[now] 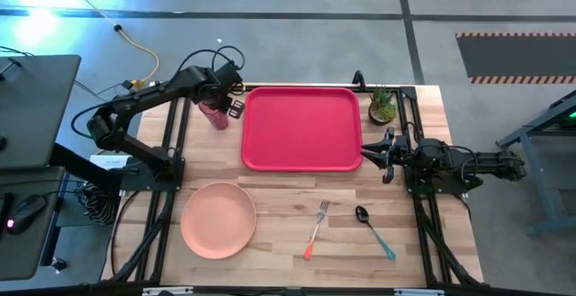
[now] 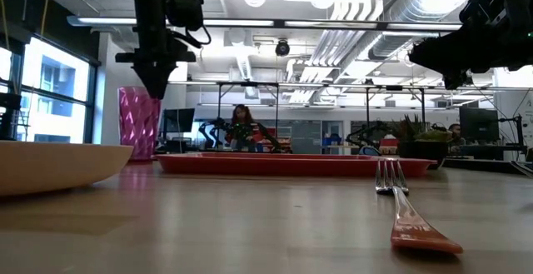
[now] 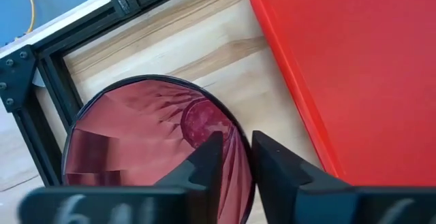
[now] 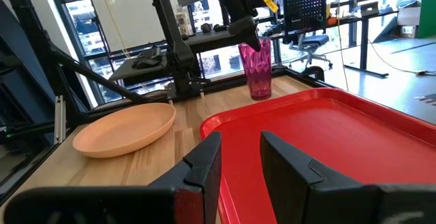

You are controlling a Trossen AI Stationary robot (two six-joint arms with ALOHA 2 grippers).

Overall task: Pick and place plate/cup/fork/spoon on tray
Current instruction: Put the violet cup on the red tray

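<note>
We see the left gripper (image 1: 223,107) poised over the cup (image 1: 215,115), which stands upright on the wooden surface (image 1: 288,197) just left of the tray's far-left corner; in the left wrist view one finger (image 3: 204,163) reaches inside the cup's (image 3: 136,142) rim and the other sits outside it, the two standing at a narrow gap astride the ribbed wall, though we cannot tell whether they press on it. In the low view the gripper (image 2: 158,78) hangs right at the cup's (image 2: 138,122) mouth. The tray (image 1: 301,127) lies flat at the far middle of the surface. The plate (image 1: 219,219) rests at the near left, well apart from the tray. The fork (image 1: 317,228) lies near the middle, tines pointing far, and the spoon (image 1: 373,230) lies just right of it, its dark bowl at the far end. The right gripper (image 1: 369,151) waits at the tray's right edge, near its near-right corner, its fingers (image 4: 204,163) parted by a narrow gap and holding nothing. A small potted plant (image 1: 382,105) stands beside the tray's far-right corner.
</note>
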